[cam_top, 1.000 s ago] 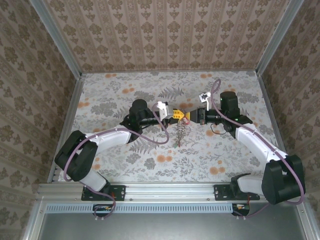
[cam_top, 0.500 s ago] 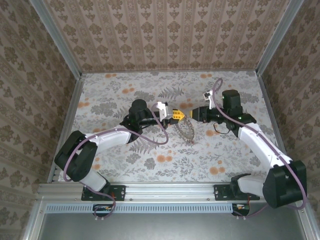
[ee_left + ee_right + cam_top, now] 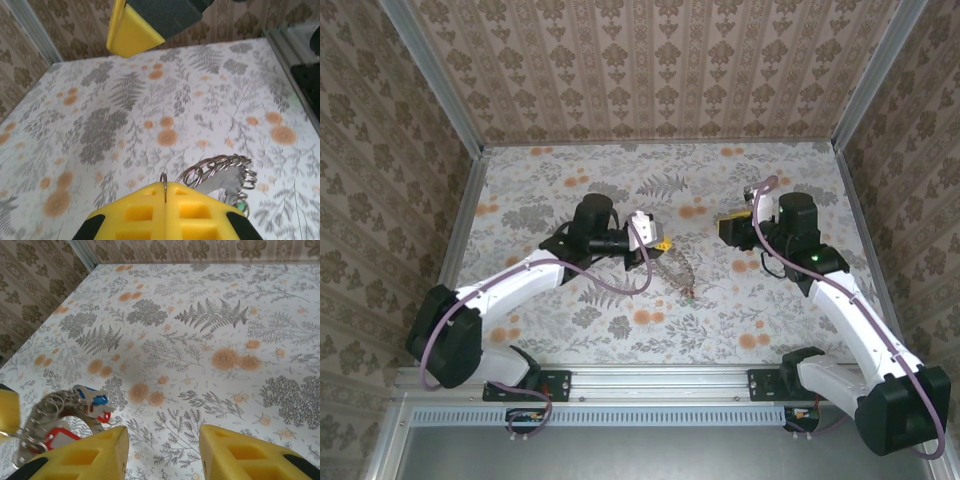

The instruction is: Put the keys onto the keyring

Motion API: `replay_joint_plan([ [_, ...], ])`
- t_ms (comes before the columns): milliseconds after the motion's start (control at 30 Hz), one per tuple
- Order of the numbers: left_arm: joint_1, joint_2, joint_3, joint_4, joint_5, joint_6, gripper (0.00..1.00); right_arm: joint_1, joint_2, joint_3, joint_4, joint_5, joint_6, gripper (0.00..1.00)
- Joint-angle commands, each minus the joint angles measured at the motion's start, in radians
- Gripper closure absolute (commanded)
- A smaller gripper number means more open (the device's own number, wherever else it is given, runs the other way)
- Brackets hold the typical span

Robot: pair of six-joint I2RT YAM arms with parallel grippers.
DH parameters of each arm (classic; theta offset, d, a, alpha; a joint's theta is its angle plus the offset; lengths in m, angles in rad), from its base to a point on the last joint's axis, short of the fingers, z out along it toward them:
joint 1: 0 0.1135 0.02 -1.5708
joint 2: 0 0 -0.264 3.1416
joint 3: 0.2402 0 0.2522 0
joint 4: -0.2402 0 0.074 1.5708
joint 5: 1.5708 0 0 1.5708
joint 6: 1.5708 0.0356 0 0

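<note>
The left tool (image 3: 663, 245) is clamped on the keyring (image 3: 678, 268), which hangs beneath it. The right tool (image 3: 725, 224) has its fingers apart and empty; keyring and keys (image 3: 94, 399) lie to its left.

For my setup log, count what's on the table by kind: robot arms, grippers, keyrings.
Robot arms: 2, left arm and right arm
Keyrings: 1, the keyring
Grippers: 2, left gripper shut on the keyring, right gripper open
Total: 5
</note>
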Motion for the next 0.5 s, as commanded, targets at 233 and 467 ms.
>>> replay_joint_plan([
  [233,0.042,-0.1,0.148,-0.547,-0.101,0.279,1.0,-0.004,0.005,-0.033,-0.003,-0.023,0.0,0.57],
  [467,0.026,-0.008,0.225,-0.697,-0.113,0.358,1.0,-0.004,0.02,-0.045,-0.003,-0.022,0.003,0.57],
])
